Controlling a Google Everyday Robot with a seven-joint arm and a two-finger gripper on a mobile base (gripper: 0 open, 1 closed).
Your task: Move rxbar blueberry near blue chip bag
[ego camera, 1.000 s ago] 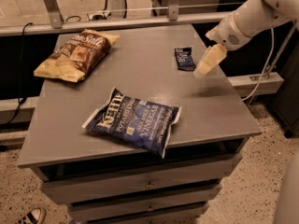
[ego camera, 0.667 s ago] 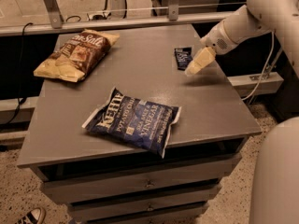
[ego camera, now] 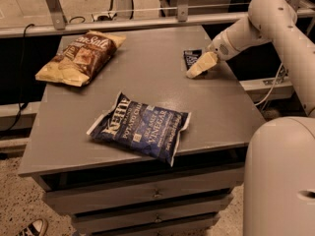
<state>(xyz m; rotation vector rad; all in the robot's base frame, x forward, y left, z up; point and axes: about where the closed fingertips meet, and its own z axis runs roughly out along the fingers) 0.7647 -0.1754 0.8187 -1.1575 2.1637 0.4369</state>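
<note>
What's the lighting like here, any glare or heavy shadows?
Camera view: dim, warm brownish cast; mild sheen on the blue chip bag; claw, by the rxbar blueberry at the far right of the table, evenly lit; deep shadow under its top.

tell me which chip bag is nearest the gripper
The blue chip bag at the front, not the brown chip bag back left; gripper is by the rxbar blueberry.

Warm yellowish cast over the whole scene; light is moderate, coming from above. Desk (ego camera: pixel 147 68) top evenly lit. Faint sheen on the blue chip bag (ego camera: pixel 140 129), w/ a thin dark shadow along its front edge. Tool (ego camera: pixel 195 72), low over the desk's right-rear part just beside the rxbar blueberry (ego camera: pixel 191 56), looks pale tan w/ a soft shadow under it. Arm (ego camera: pixel 275 18) shell is the brightest area. Drawers (ego camera: pixel 147 193) & bkgd dim.
</note>
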